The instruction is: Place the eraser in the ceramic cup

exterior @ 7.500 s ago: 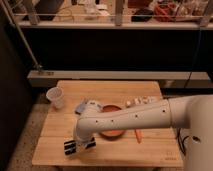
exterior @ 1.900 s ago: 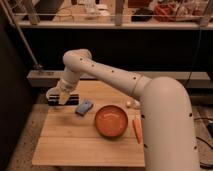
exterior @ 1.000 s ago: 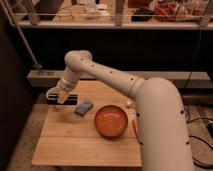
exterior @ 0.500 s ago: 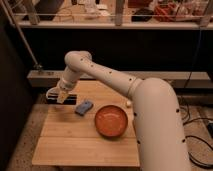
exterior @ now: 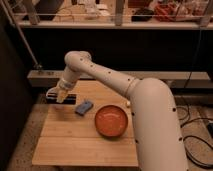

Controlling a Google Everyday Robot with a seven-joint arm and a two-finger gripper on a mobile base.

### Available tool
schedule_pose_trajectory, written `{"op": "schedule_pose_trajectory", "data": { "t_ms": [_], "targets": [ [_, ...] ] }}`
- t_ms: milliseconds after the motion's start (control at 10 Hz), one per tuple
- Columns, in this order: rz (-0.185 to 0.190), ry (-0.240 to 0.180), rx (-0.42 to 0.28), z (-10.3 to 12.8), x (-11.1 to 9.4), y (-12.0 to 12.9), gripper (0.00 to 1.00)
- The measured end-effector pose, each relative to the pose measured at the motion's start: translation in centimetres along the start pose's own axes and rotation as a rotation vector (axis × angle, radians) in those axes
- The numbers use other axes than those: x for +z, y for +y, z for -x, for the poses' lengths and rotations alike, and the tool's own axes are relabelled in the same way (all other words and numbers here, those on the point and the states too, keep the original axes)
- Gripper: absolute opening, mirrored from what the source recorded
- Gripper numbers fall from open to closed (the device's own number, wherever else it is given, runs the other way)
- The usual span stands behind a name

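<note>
My gripper [exterior: 61, 96] is at the back left corner of the wooden table [exterior: 75, 145], reaching down from above. It is shut on the eraser [exterior: 69, 98], a black bar held level and crosswise. The ceramic cup [exterior: 51, 92] is right under the gripper. Only a whitish bit of its rim shows at the gripper's left; the rest is hidden by the gripper and the eraser. The eraser sits across the cup's mouth. I cannot tell if it touches the cup.
A light-blue block [exterior: 84, 106] lies just right of the gripper. An orange bowl [exterior: 111, 120] stands in the table's middle. My big white arm covers the table's right side. A low ledge and dark shelving run behind the table.
Since 7.5 s ago the gripper carried the eraser from the table's front left to the cup at the back left. Over the last second it has hardly moved.
</note>
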Motion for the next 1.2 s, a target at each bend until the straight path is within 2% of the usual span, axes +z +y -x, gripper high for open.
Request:
{"op": "schedule_pose_trajectory", "data": {
  "t_ms": [1200],
  "targets": [
    [-0.009,-0.031,0.013,0.26,0.04,-1.00,0.03]
  ]
}}
